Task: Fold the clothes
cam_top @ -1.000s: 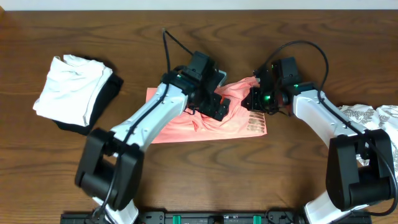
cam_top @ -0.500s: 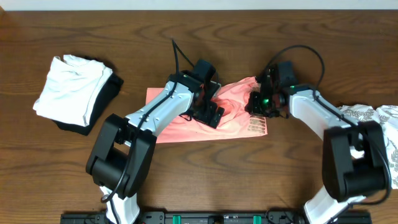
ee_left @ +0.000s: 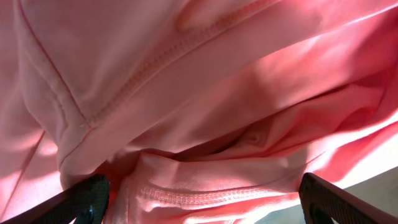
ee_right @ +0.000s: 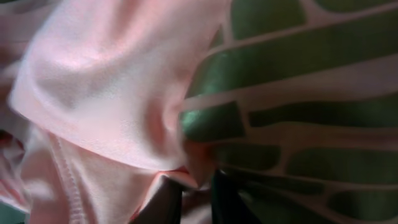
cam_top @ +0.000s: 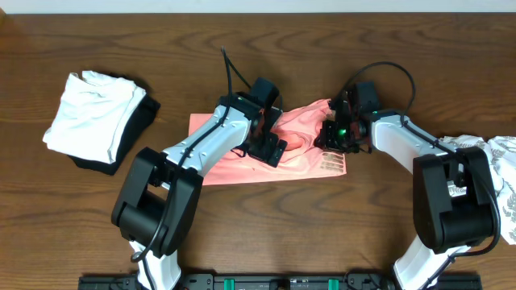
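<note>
– Salmon-pink garment [cam_top: 300, 165]: where does it lie?

– Mid-table [cam_top: 81, 225], between the two arms. Its lower part lies flat as a rough rectangle, and the upper right part is rumpled and raised. The pale lettering print [cam_top: 332, 161] is at its right end.

– Which step would you say is in hand?

– Part-way through a fold, I think. The near edge looks squared off, but the middle is bunched under the grippers, so no clean fold has been laid there yet.

– And the grippers?

– The left gripper [cam_top: 271, 149] stands wide, its fingers spread over the creased fabric with nothing pinched between them. The right gripper [cam_top: 330, 134] is narrow. In its wrist view the tips are almost together with a small fold of pink cloth loose between them, right beside the print.

– What does the next move call for?

– My guess is that the raised right part has to go over and be laid flat, without dragging the layer beneath. The left gripper would need an edge or seam to hold, or else to get clear of the fold line.

– Count everything for me.

– There is one pink garment. One white folded garment [cam_top: 93, 113] lies far left, resting on one dark cloth [cam_top: 143, 119]. One leaf-print cloth [cam_top: 493, 157] is at the right edge. All three are well apart from the pink one. Two arms, two grippers.
</note>
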Available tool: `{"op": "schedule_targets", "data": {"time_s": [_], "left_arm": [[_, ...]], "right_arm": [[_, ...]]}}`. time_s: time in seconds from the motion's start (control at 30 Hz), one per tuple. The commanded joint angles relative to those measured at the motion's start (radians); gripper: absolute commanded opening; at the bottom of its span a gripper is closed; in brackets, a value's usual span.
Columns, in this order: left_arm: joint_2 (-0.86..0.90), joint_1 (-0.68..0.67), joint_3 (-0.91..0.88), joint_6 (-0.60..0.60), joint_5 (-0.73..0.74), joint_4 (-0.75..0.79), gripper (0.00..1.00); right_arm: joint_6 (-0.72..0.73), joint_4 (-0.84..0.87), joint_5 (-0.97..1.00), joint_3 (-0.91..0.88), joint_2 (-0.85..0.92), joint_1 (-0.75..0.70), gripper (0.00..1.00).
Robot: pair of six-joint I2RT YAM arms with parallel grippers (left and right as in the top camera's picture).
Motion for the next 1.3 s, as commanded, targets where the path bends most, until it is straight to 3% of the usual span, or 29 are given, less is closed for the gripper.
{"op": "schedule_targets", "data": {"time_s": [0.0, 0.23, 0.43, 0.6, 0.8, 1.27], "left_arm": [[-0.023, 0.002, -0.003, -0.002, -0.018, -0.010, 0.98], [-0.169, 0.057, 0.008, -0.042, -0.121, -0.015, 0.98], [-0.196, 0.224, 0.005, -0.045, -0.105, -0.050, 0.98], [-0.169, 0.399, 0.002, -0.028, 0.014, -0.063, 0.98], [-0.097, 0.513, -0.001, 0.050, 0.220, -0.063, 0.98], [0.089, 0.525, -0.003, 0.061, 0.238, -0.101, 0.98]], "right_arm": [[-0.003, 0.002, -0.004, -0.003, -0.014, 0.014, 0.19], [-0.076, -0.002, 0.021, 0.002, -0.270, -0.005, 0.23], [-0.077, -0.061, 0.145, 0.002, -0.428, -0.013, 0.27], [-0.088, -0.140, 0.168, 0.002, -0.441, -0.029, 0.28], [-0.087, -0.162, 0.173, 0.002, -0.440, -0.032, 0.28], [-0.088, -0.167, 0.173, 0.002, -0.440, -0.032, 0.27]]}}
